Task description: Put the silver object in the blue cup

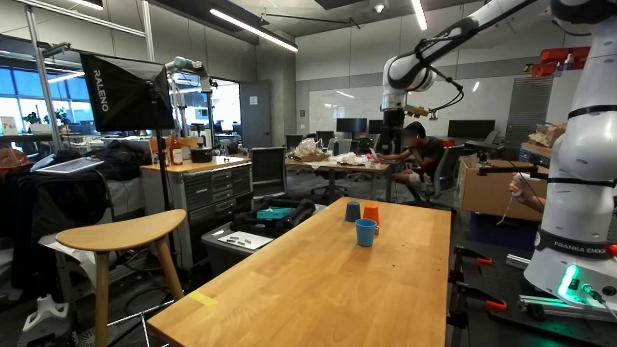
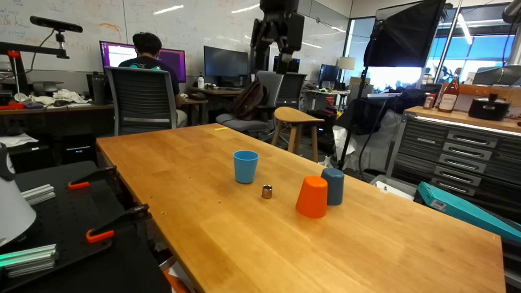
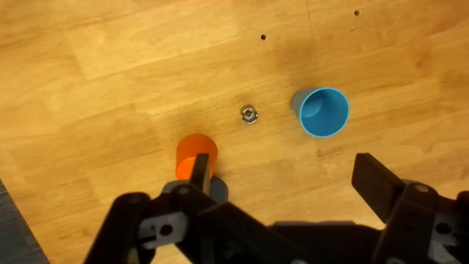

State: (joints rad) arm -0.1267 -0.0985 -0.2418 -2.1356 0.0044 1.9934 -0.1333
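We see the chrome drive socket standing upright on the wooden surface, between the light-blue cup, mouth up, and the upside-down orange cup. From the end effector it lies well below; in the wrist view it shows beyond the jaws, a little left of their midline. We find those jaws spread wide apart, holding and touching nothing.
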